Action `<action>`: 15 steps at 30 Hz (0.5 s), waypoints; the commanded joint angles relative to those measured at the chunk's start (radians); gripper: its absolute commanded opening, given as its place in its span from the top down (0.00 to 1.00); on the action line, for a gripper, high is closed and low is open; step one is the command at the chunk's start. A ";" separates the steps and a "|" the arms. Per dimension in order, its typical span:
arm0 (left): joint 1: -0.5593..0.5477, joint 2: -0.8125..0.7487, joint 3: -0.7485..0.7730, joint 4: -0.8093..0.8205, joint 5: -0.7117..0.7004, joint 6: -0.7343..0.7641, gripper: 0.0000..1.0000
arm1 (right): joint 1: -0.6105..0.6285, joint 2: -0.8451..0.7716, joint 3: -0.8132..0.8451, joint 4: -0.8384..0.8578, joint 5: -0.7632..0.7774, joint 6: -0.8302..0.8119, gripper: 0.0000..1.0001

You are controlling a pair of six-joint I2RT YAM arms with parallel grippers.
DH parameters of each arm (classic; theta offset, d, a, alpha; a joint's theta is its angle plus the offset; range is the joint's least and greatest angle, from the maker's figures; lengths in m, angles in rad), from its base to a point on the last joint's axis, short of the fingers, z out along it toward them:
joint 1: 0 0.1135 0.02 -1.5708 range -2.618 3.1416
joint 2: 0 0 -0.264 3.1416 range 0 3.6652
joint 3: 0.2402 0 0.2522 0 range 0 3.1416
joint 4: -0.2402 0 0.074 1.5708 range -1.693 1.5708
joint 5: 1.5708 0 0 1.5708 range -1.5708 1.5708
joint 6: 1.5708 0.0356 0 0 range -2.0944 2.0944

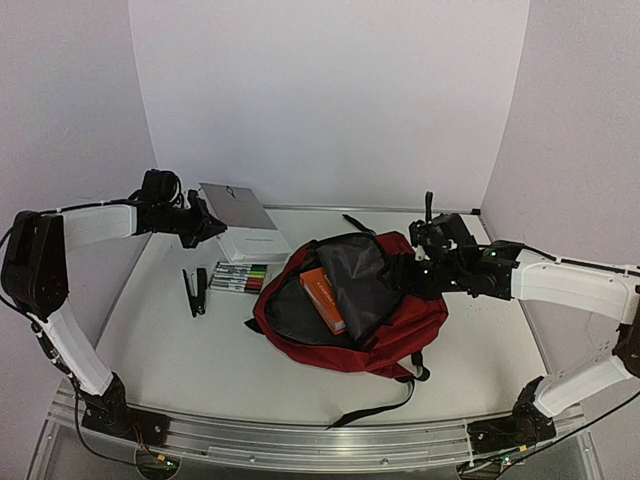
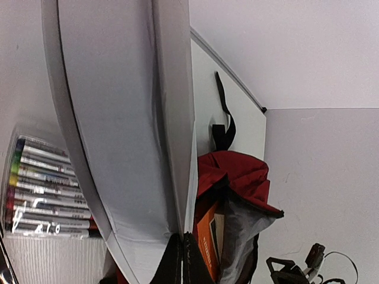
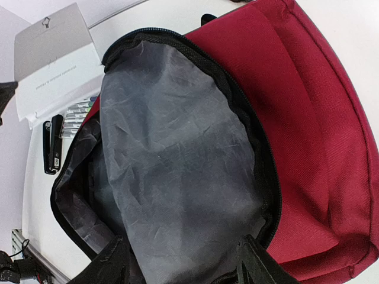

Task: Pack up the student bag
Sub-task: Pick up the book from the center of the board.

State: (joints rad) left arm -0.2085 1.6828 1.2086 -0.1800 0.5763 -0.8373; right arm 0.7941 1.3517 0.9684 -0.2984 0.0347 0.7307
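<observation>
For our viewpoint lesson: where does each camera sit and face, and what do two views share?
Top external: high behind, facing down at the white table; both arms show.
Left wrist: along the gripped flat grey book; own fingers at bottom.
Right wrist: down into the open red fabric backpack; own fingers below.
Shared: both wrists see backpack and clear marker pack.

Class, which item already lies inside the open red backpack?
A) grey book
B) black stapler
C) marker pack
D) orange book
D: the orange book lies in the open mouth of the red backpack; the marker pack and black stapler lie on the table.
</observation>
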 commanded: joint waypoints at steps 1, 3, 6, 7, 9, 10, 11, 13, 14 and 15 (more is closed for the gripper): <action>0.001 -0.212 -0.140 0.006 0.082 0.007 1.00 | 0.010 -0.038 0.015 0.035 -0.045 0.001 0.39; 0.002 -0.299 -0.201 -0.006 0.095 0.011 1.00 | 0.015 -0.041 0.026 0.041 -0.074 -0.002 0.39; 0.001 -0.415 -0.276 -0.012 0.114 -0.004 1.00 | 0.024 -0.035 0.048 0.052 -0.101 -0.002 0.39; 0.001 -0.450 -0.297 -0.015 0.120 -0.009 1.00 | 0.028 -0.029 0.057 0.057 -0.110 -0.002 0.39; 0.001 -0.503 -0.322 -0.025 0.145 -0.008 1.00 | 0.038 -0.012 0.072 0.069 -0.124 0.002 0.38; 0.002 -0.522 -0.326 -0.030 0.168 0.004 1.00 | 0.043 -0.002 0.078 0.083 -0.137 0.005 0.38; 0.002 -0.539 -0.329 -0.034 0.191 0.019 1.00 | 0.049 0.006 0.083 0.098 -0.153 0.007 0.38; 0.002 -0.563 -0.330 -0.043 0.247 0.056 1.00 | 0.059 0.024 0.089 0.138 -0.189 0.018 0.36; 0.002 -0.572 -0.332 -0.043 0.278 0.074 1.00 | 0.060 0.032 0.091 0.158 -0.206 0.026 0.35; 0.001 -0.579 -0.333 -0.043 0.313 0.088 1.00 | 0.061 0.038 0.092 0.183 -0.228 0.032 0.33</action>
State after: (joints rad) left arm -0.2085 1.1531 0.8754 -0.2526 0.7374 -0.8252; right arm 0.8399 1.3559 1.0162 -0.2336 -0.1072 0.7366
